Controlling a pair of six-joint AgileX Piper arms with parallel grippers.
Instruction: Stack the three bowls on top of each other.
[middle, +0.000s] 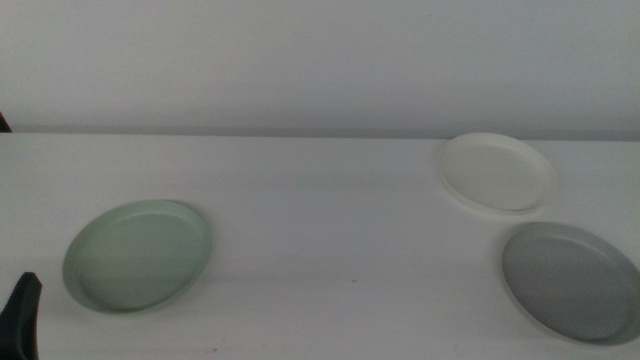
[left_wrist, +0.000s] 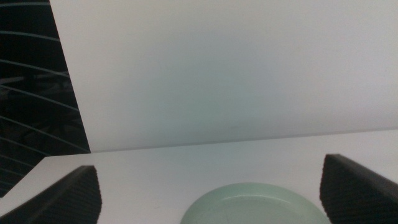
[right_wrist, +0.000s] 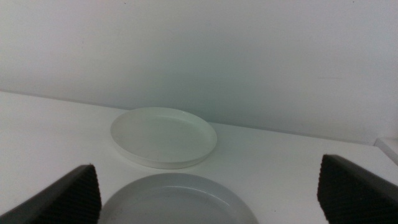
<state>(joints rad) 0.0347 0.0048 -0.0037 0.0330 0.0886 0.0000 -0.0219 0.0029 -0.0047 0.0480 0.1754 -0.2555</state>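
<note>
Three shallow unstacked bowls

You have a plain white table meeting a pale wall behind it. In the left wrist view, a dark ribbed panel stands beside that wall's edge.

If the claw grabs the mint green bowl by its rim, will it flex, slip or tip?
The mint green bowl looks rigid and probably light. Its smooth surface may slip. The low rim offers little to pinch. It sits flat on the table, so tipping seems unlikely.
</note>
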